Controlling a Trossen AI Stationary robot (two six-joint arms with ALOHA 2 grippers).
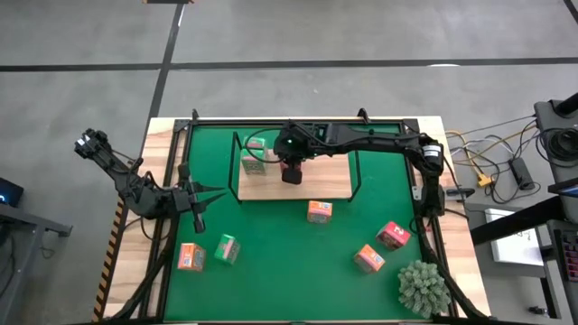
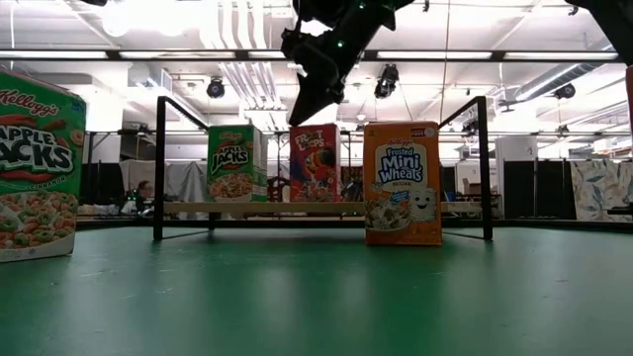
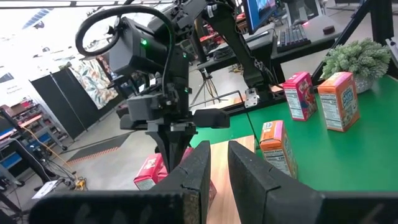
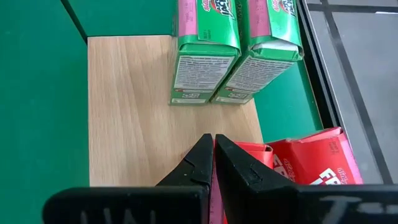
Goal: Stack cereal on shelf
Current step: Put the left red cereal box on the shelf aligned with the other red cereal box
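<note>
The shelf (image 1: 325, 185) lies at the far middle of the green mat. In the right wrist view two green cereal boxes (image 4: 205, 56) stand side by side on its board (image 4: 130, 106), with two pink-red boxes (image 4: 311, 162) beside them. My right gripper (image 4: 214, 144) is shut and slants down, its tips just above the top of a pink-red box (image 2: 315, 163). My left gripper (image 1: 200, 194) waits level at the mat's left edge. Its fingers (image 3: 219, 165) are a narrow gap apart with nothing between them. My right gripper (image 2: 297, 119) hangs with shut fingertips right over the top edge of the pink-red box (image 4: 255, 152), coming from above at a slant. Whether the tips touch the box, I cannot tell.
An orange box (image 1: 319, 210) stands on the mat just in front of the shelf. A pink-red box (image 1: 393, 235) and an orange one (image 1: 368, 258) lie near right, an orange (image 1: 191, 256) and a green (image 1: 227, 247) near left. A spiky plant (image 1: 422, 287) fills the near right corner.
</note>
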